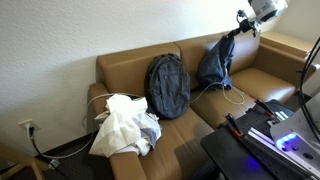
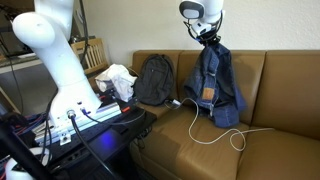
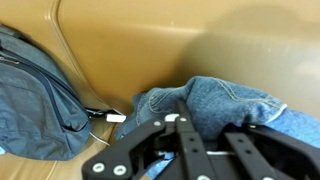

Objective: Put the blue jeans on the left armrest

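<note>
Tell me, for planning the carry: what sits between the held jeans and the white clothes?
A dark backpack stands there; both exterior views show it.

Bright, uneven light fills the room, and shadows on the sofa (image 1: 125, 68) are dark. A violet glow (image 1: 287, 141) shines on the dark equipment (image 1: 250, 140) in an exterior view. In the wrist view the gripper (image 3: 182, 125) and blue jeans (image 3: 235, 100) look slightly blurred.
</note>
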`<act>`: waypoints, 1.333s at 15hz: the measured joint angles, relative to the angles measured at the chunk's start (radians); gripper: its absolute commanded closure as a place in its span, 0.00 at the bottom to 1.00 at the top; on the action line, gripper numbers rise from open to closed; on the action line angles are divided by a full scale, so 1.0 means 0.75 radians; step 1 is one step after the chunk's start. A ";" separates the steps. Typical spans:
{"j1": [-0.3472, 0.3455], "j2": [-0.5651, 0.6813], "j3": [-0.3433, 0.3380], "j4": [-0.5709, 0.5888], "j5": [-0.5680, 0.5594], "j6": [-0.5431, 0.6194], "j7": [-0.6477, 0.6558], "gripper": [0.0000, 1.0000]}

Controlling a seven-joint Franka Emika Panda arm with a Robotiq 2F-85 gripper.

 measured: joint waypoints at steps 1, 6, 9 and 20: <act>0.024 -0.063 -0.014 -0.036 0.007 -0.001 -0.053 0.96; 0.137 -0.380 -0.067 -0.255 0.011 -0.004 -0.285 0.85; 0.152 -0.465 -0.069 -0.326 0.011 -0.004 -0.309 0.96; 0.352 -0.744 -0.105 -0.334 -0.168 -0.013 -0.381 0.96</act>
